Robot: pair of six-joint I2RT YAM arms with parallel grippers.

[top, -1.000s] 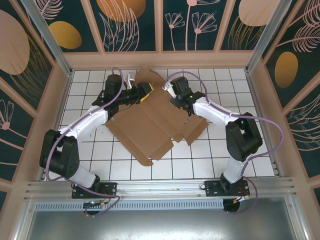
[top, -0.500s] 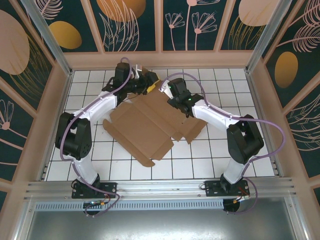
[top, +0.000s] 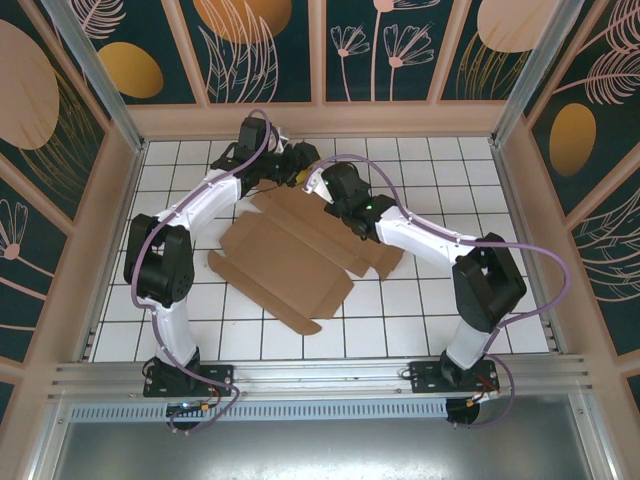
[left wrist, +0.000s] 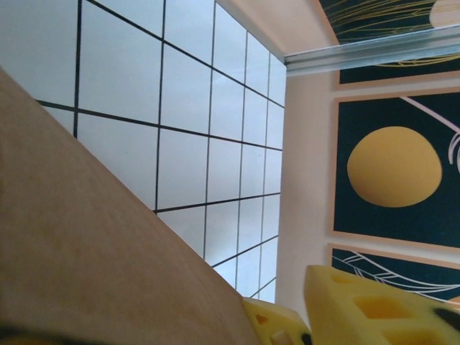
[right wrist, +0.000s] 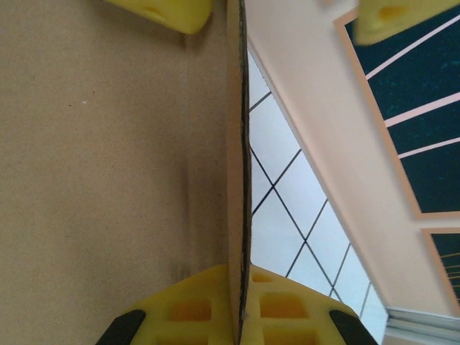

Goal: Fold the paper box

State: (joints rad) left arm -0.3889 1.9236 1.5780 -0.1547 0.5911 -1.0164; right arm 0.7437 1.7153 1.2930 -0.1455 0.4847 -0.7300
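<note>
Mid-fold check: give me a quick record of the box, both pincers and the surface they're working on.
paper box: brown die-cut sheet, mostly flat, near flaps unfolded
surface: white tiled table
right pincer: shut on the sheet's far edge
left pincer: open, fingers apart at the same far edge; contact unclear
fold progress: not yet box-shaped

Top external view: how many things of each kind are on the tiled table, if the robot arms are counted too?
paper box: 1
robot arms: 2 (left arm, right arm)
Total: 3
</note>
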